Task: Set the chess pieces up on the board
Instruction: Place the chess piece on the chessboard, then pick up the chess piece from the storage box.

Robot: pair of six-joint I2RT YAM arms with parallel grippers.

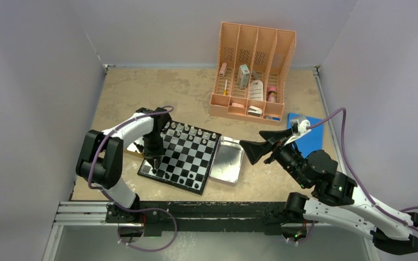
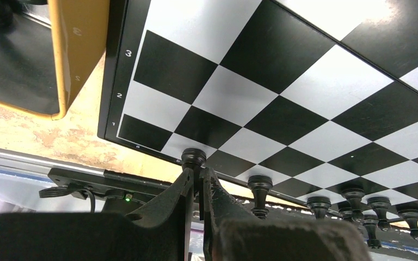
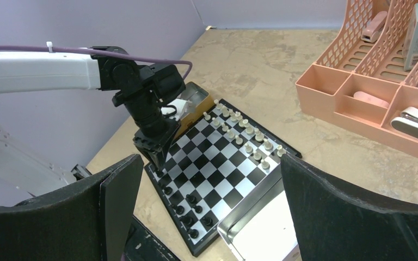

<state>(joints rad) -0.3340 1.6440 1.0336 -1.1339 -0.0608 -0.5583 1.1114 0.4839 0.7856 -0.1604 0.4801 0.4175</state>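
Left pincer (image 2: 198,182) clamps a black piece (image 2: 194,157) upright, long axis vertical, at the board (image 2: 305,109) edge; right pincer (image 1: 247,153) gapes empty.

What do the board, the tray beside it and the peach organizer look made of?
The board looks glossy, perhaps laminated plastic or metal: its light squares mirror glare. The tray looks like polished metal, silvery and reflective. The organizer looks like matte moulded plastic, peach with latticed walls.

The board (image 3: 217,169) lies open midway, between white pieces (image 3: 249,130) and black pieces (image 3: 180,209).
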